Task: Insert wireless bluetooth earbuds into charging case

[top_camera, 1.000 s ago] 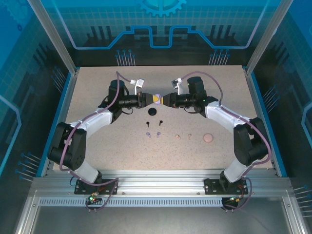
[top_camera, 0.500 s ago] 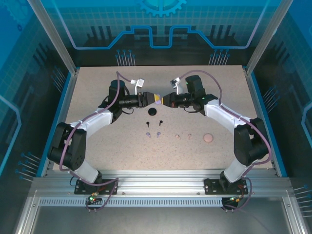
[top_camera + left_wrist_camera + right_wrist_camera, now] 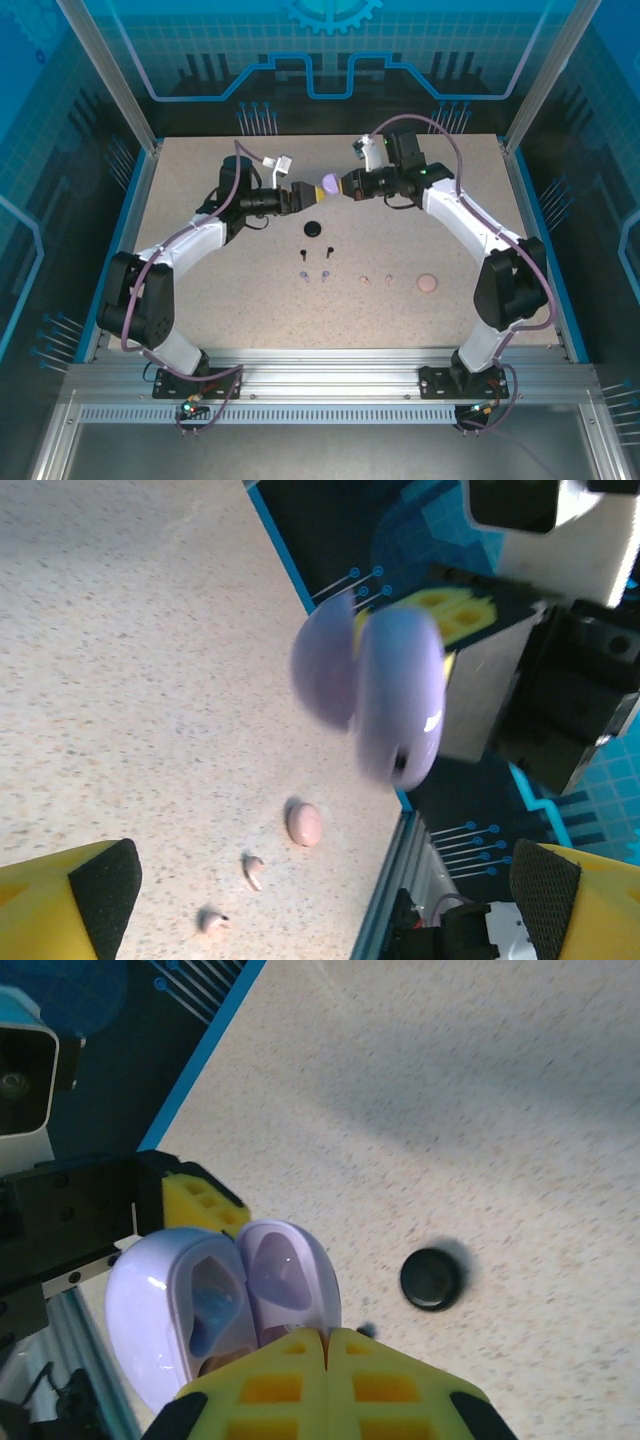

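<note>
Right gripper pinched shut on the opened lilac case, held aloft; left gripper spread wide just beside it, holding nothing. We count no earbud seated: lilac earbuds, pink earbuds and black earbuds lie on the table. All insertion remains.

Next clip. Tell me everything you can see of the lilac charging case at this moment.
The lilac charging case is a rounded clamshell of glossy plastic, hinged open, its two halves side by side, each with a moulded hollow that looks empty. It hangs in the air above the speckled table, toward the far middle. The right gripper is shut on it where the halves meet. The left gripper faces it with jaws wide open, not touching it.
</note>
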Motion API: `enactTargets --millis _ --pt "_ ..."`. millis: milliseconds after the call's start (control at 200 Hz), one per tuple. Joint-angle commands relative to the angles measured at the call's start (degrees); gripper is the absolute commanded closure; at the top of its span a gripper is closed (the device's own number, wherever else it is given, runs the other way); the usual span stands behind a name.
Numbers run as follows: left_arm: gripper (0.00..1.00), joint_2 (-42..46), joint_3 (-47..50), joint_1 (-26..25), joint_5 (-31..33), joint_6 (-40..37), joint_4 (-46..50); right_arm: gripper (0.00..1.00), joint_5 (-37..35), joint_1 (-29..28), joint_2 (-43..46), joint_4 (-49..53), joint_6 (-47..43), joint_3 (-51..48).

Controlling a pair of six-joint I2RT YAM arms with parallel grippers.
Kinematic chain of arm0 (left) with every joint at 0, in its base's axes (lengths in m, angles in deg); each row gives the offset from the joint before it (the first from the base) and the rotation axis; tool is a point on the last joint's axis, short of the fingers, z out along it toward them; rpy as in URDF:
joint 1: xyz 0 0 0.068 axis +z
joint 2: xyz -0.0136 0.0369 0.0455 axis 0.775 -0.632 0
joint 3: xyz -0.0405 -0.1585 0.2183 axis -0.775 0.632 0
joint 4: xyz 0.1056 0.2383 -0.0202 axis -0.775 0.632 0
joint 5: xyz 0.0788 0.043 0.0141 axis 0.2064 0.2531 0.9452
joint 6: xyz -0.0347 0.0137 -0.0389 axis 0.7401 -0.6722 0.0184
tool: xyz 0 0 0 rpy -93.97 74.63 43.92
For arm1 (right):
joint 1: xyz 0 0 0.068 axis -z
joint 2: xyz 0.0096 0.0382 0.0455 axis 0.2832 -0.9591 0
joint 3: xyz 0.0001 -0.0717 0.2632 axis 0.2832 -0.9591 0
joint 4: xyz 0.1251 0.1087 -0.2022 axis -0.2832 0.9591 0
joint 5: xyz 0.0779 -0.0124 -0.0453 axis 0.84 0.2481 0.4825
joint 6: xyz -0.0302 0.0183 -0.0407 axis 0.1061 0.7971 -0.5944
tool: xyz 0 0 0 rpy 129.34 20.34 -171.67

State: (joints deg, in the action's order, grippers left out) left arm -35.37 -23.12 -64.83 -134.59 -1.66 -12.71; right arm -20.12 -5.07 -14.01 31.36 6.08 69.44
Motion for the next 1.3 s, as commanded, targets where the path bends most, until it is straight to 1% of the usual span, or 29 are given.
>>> enactTargets --millis 0,105,250,345,410,475,535,620,800,1020,1296 --pt "0.01 1.7 -2.7 2.2 -0.7 -6.4 7.6 1.00 -3.1 1.2 -3.1 8.4 -8.3 6.6" --pt "0.01 0.2 -5.5 3.5 -3.7 -11.0 13.5 1.00 -4.2 1.0 -6.0 13.6 -14.8 12.3" --pt "0.01 -4.0 -12.6 4.1 -7.5 -19.8 26.3 1.00 -7.2 -0.4 -9.7 20.9 -26.1 19.1" --pt "0.01 -6.5 -17.0 4.1 -9.4 -23.9 32.5 1.00 -11.0 -2.0 -11.7 23.8 -30.9 21.6" --pt "0.02 -8.1 -19.8 4.1 -10.6 -26.1 36.1 1.00 -12.4 -2.8 -12.8 24.8 -32.7 22.8" --pt "0.07 -9.9 -22.6 4.1 -11.0 -28.6 39.6 1.00 -12.8 -3.5 -13.2 25.4 -34.1 23.5" --pt "0.16 -11.5 -24.9 4.1 -11.7 -30.7 42.9 1.00 -12.4 -3.7 -13.0 25.3 -34.7 23.5" --pt "0.23 -13.4 -27.3 4.1 -12.2 -32.8 46.1 1.00 -11.4 -4.0 -12.7 25.2 -35.0 23.5" --pt "0.32 -15.5 -29.2 3.8 -14.4 -33.9 47.3 1.00 -9.4 -4.7 -12.3 25.7 -35.1 24.9" --pt "0.36 -16.6 -29.9 2.9 -15.6 -33.8 46.7 1.00 -7.0 -5.5 -13.1 26.8 -34.7 27.6" --pt "0.42 -17.6 -31.6 2.5 -17.4 -33.8 46.7 1.00 -6.7 -6.4 -13.9 26.8 -34.4 28.4"
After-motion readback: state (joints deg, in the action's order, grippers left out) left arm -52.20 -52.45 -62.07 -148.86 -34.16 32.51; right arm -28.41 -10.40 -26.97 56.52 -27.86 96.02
